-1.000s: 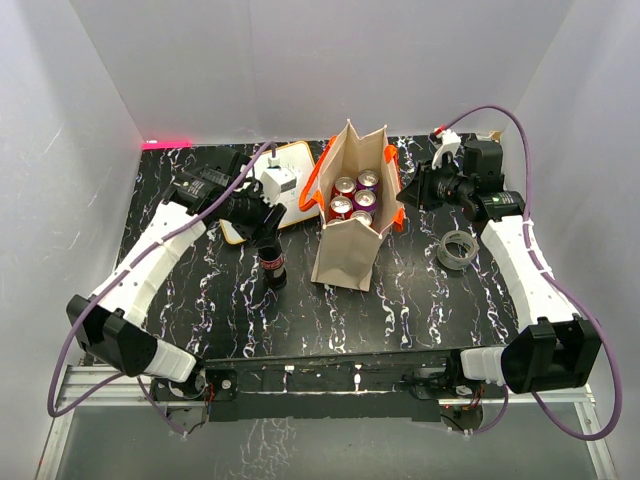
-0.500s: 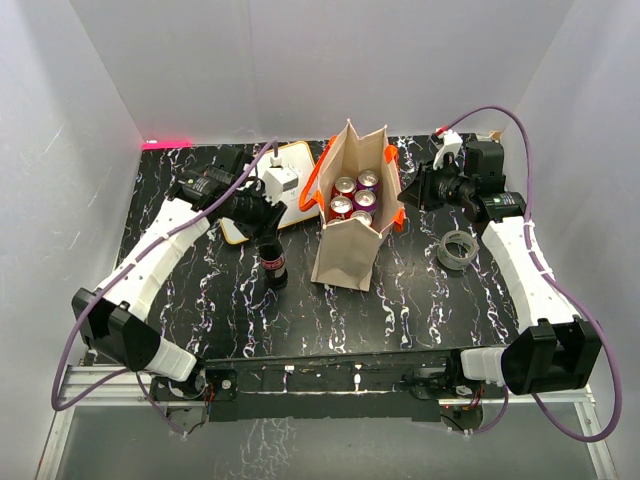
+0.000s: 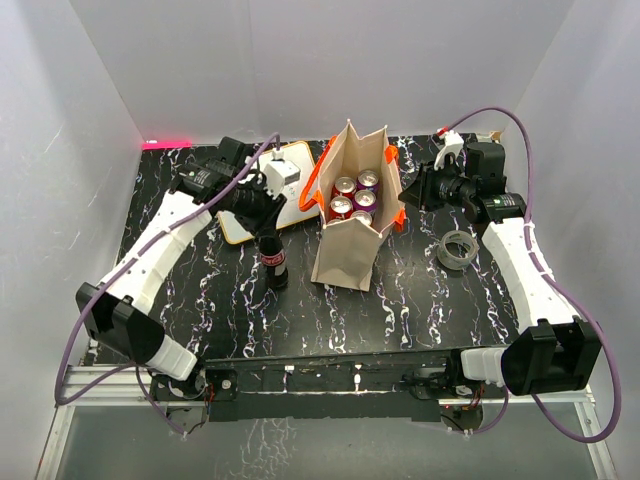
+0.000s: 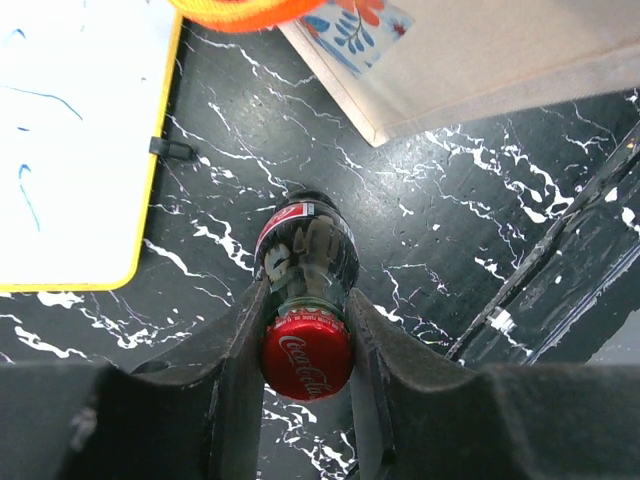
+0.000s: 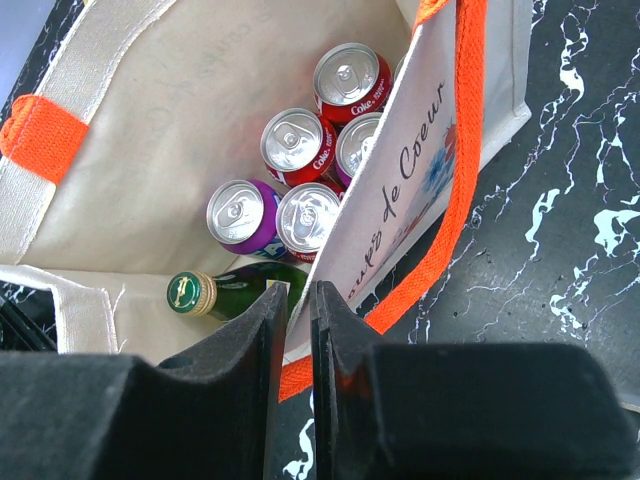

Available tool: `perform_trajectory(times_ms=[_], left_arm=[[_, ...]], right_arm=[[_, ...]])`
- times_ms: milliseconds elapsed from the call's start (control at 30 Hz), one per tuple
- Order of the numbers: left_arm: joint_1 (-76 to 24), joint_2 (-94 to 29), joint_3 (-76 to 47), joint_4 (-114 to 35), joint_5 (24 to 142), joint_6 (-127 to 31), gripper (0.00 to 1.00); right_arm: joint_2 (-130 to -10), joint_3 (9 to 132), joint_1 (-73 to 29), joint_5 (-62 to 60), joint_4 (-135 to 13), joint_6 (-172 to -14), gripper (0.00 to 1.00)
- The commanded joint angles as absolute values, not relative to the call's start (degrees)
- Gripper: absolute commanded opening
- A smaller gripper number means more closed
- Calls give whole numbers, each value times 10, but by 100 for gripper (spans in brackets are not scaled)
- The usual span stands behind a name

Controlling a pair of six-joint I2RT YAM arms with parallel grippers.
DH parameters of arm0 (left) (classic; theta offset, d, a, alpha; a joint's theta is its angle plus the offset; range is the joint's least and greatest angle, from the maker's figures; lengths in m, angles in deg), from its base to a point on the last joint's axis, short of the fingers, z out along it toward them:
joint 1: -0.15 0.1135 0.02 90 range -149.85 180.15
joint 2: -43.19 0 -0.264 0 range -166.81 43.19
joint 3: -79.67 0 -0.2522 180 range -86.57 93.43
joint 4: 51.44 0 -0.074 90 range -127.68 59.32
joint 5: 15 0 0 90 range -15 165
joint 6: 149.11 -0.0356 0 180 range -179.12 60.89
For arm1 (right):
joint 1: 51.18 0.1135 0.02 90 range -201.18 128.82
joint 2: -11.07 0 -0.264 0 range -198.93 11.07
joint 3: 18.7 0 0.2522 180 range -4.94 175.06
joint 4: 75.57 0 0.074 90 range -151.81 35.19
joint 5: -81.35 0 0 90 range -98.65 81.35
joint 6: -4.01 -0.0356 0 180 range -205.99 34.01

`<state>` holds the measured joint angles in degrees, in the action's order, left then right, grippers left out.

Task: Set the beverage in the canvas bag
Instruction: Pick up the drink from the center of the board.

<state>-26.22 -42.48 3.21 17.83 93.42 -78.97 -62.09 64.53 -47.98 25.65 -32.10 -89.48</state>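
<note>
Cola bottle upright, cap between left gripper fingers (canvas bag beside)

The left arm is stretched forward and inward. The left claw is pointed down and closed on the neck of a dark red-capped cola bottle. The right arm is bent inward, and the right claw is slightly open beside the wall of a tall beige canvas bag.

Soft white light falls evenly from above; the pale walls glow, and shadows on the black desk are faint. The can tops glint brightly. Close to each wrist lens the dark fingers go soft and blurred, while things beyond are sharp.
</note>
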Motion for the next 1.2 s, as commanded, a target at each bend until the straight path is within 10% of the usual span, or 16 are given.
perform_trajectory(times_ms=[0,1167], left_arm=[[-264,-420,143,159,926,-777,0],[-399,-665,784,60,744,-844,0]], right_arm=[[-609,650,-483,256,-349,-894,18],[-597,669,-493,228,-335,-845,18]])
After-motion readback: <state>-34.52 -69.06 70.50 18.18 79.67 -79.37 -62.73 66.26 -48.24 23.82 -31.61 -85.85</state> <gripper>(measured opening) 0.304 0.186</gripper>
